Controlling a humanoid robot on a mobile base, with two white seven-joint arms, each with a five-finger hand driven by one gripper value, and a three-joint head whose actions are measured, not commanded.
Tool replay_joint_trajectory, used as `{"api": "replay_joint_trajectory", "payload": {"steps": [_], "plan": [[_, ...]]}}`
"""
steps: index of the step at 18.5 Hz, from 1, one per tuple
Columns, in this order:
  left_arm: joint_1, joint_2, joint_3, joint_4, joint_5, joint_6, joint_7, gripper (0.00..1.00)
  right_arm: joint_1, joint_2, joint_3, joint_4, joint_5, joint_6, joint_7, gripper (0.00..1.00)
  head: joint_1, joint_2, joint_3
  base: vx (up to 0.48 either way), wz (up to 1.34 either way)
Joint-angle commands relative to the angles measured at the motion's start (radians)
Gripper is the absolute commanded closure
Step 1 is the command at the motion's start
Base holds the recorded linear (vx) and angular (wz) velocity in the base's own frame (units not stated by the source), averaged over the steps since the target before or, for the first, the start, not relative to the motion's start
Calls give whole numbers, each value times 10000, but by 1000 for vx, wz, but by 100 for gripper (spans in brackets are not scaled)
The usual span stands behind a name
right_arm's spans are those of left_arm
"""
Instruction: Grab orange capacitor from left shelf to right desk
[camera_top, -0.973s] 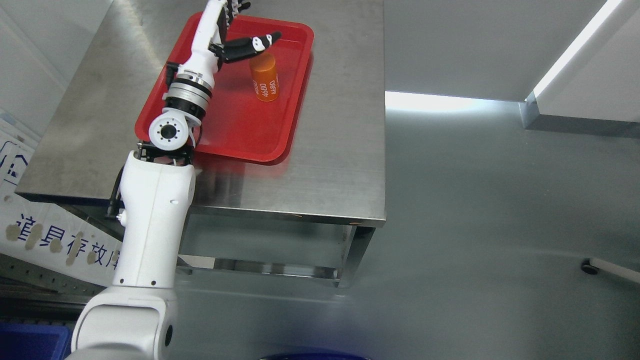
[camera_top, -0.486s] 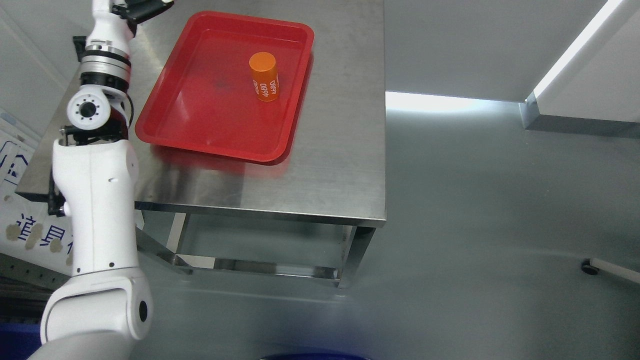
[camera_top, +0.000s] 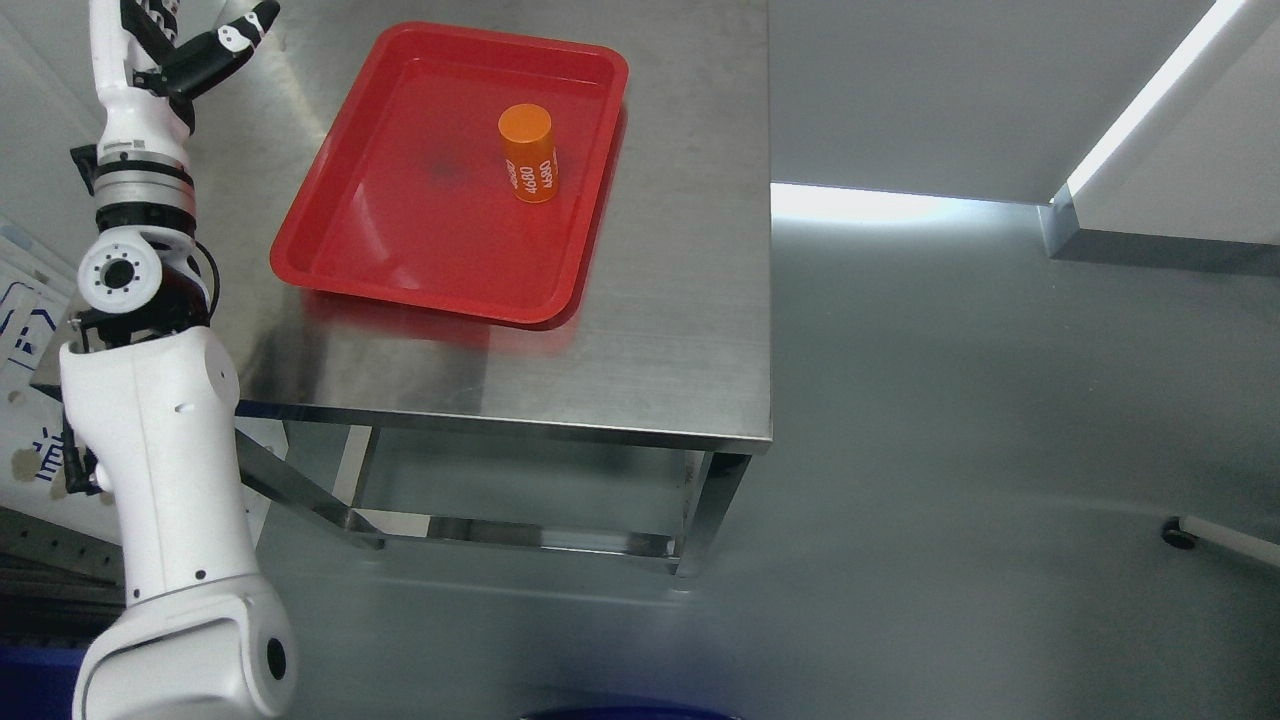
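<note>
- The left hand (camera_top: 190, 45), fingers spread and empty, hovered well left of the red tray (camera_top: 400, 240).
- The upright orange capacitor (camera_top: 530, 155) risked toppling under any glancing reach.

left hand (camera_top: 190, 45) swung left, off tray (camera_top: 400, 270)

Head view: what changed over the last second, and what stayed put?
The left hand pulled away from above the orange capacitor and swung left, off the red tray, now open over the table's far-left edge. Capacitor upright on the tray, unmoved.
</note>
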Motion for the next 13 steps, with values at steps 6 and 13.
{"api": "replay_joint_trajectory", "payload": {"steps": [6,13], "plan": [[2068,-608,-143,-2598,-83,454,281,0,137,-175,-107,-338,0,5,8,0,0,0,0,0,-5],[2130,-608,-327,-2675,-114,515,-28,0,137,-175,-107,-338,0,5,8,0,0,0,0,0,0]]}}
